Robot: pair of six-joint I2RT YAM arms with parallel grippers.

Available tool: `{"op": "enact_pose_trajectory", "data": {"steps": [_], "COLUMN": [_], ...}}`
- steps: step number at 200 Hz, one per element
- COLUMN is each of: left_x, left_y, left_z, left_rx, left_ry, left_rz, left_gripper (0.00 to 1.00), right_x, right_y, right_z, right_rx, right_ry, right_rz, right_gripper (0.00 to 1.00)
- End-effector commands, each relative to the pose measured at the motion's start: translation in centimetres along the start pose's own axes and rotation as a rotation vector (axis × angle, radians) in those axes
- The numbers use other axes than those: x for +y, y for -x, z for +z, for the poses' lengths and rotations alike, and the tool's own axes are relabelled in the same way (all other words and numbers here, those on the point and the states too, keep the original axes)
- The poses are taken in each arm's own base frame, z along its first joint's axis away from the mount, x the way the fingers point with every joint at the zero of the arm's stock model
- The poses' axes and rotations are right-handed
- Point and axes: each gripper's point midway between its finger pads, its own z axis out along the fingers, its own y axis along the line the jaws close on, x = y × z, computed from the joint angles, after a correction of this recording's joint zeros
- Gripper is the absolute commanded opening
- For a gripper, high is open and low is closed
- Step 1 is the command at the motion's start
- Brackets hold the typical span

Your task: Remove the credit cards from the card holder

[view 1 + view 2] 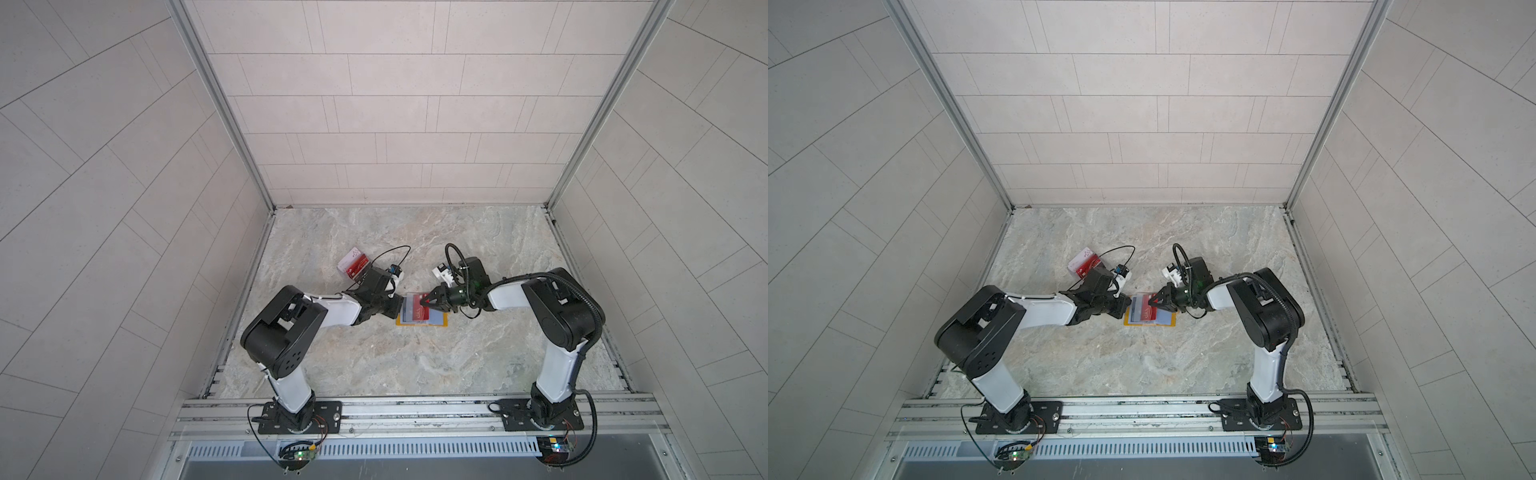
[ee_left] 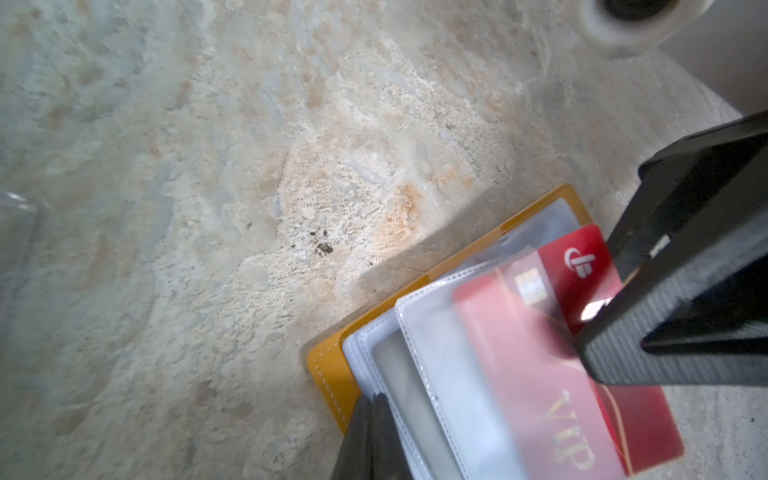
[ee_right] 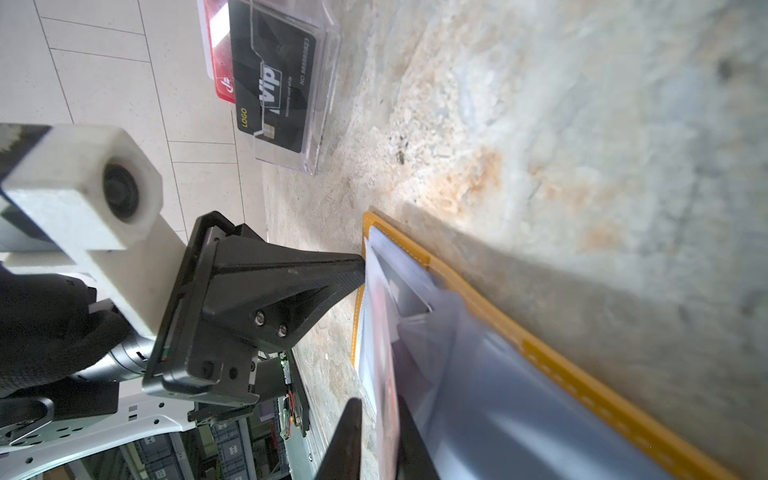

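- Left wrist view: the red plastic VIP card [image 2: 586, 270] sticks partway out of a clear bluish plastic sleeve [image 2: 436, 353]. The sleeve belongs to the mustard-yellow booklet-style card holder [image 2: 332, 374], which lies open on the marbled stone table [image 2: 208, 208], about midway between the two arms.
- The right gripper [image 2: 598, 316] has its black jaws set on either side of the VIP card's bare right edge. I cannot tell whether the pads already bite.
- The left gripper [image 2: 372, 432] is clenched with nothing visible between its tips. They rest against the card holder's left edge and seem to pin it down.
- The step in hand, as I judge it, is drawing this card out to the right.
- To do it well, bite only the bare strip of card, not the sleeve film. Then pull slowly, low and straight out of the sleeve's open side, with the left tips pressing so the card holder does not drag along.
- The loose sleeve leaves may lift with the card, and a slight wiggle should free it.
- In both top views the open card holder [image 1: 420, 325] has its long axis running left to right.
- The VIP card's long axis seems to run near to far, so the pull goes along its short axis.
- In the right wrist view the card looks tilted up off the cover.
- Far and to the left, well apart, a clear plastic box [image 1: 353, 262] holds other cards [image 3: 270, 83].
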Motion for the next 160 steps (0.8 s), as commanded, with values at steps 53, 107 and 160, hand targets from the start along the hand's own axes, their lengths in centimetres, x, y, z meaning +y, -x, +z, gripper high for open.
{"op": "enact_pose_trajectory", "data": {"steps": [53, 107, 160], "left_x": [0.4, 0.2, -0.1], "left_y": [-4.1, -4.1, -5.0], "left_z": [0.0, -0.4, -0.4], "left_rx": [0.150, 0.149, 0.164], "left_ry": [0.013, 0.007, -0.012], "left_rz": [-0.021, -0.023, -0.031], "left_gripper": [0.00, 0.00, 0.00], "right_x": [0.3, -0.2, -0.7], "right_y": [0.4, 0.4, 0.1], "right_z": [-1.4, -2.1, -2.9], "right_rx": [-0.030, -0.032, -0.011], "right_ry": [-0.040, -0.084, -0.134], "right_rz": [-0.034, -0.040, -0.050], "right_gripper": [0.11, 0.07, 0.05]}}
